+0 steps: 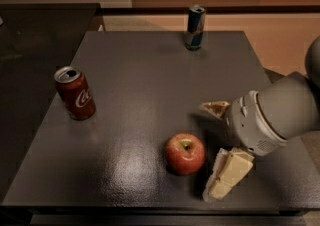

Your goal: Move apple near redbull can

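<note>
The red apple (185, 153) with yellowish patches sits on the dark grey table (150, 80) near its front edge, right of centre. The slim blue and silver redbull can (195, 26) stands upright at the table's far edge. My gripper (216, 147) reaches in from the right, just right of the apple. Its two cream fingers are spread apart: one fingertip (214, 107) lies behind and right of the apple, the other finger (225, 175) lies beside the apple's front right. Nothing is held between them. The apple is apart from the fingers.
A red Coca-Cola can (75, 93) stands upright on the table's left side. The table's front edge runs just below the apple. A darker counter (30, 35) adjoins the table at the left.
</note>
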Available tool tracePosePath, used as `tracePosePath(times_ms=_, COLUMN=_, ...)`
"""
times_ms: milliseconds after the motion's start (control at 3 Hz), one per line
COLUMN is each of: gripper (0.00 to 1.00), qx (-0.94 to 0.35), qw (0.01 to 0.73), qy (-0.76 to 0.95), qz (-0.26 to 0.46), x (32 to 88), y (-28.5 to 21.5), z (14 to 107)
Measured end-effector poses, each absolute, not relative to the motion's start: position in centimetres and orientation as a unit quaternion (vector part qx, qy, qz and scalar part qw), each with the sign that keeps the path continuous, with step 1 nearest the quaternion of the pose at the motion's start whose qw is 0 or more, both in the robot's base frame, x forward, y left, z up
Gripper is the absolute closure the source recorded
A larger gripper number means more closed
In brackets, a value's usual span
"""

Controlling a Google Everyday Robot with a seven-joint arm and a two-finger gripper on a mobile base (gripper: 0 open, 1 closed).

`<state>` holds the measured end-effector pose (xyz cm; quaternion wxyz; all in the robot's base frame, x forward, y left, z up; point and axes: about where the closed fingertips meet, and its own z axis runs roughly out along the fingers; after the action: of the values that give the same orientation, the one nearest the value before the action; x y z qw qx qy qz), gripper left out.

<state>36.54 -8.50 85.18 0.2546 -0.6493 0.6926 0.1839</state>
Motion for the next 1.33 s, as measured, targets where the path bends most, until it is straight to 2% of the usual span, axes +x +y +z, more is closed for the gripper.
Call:
tracePosePath(times_ms=333, gripper=0.0, qx=-0.654, qw=0.251, qy=0.682, qz=0.209, x=36.2, y=-6.6, z=84.5)
tracePosePath(times_ms=667, gripper=0.19, qx=-0.659, qw=0.246, qy=0.671, qz=0.232, x=35.9, y=-5.2, z=84.1)
tracePosePath(times_ms=1333, gripper=0.65, qx=-0.641, qw=0.264, qy=0.67, qz=0.266, x=36.1, y=-5.1, z=85.8)
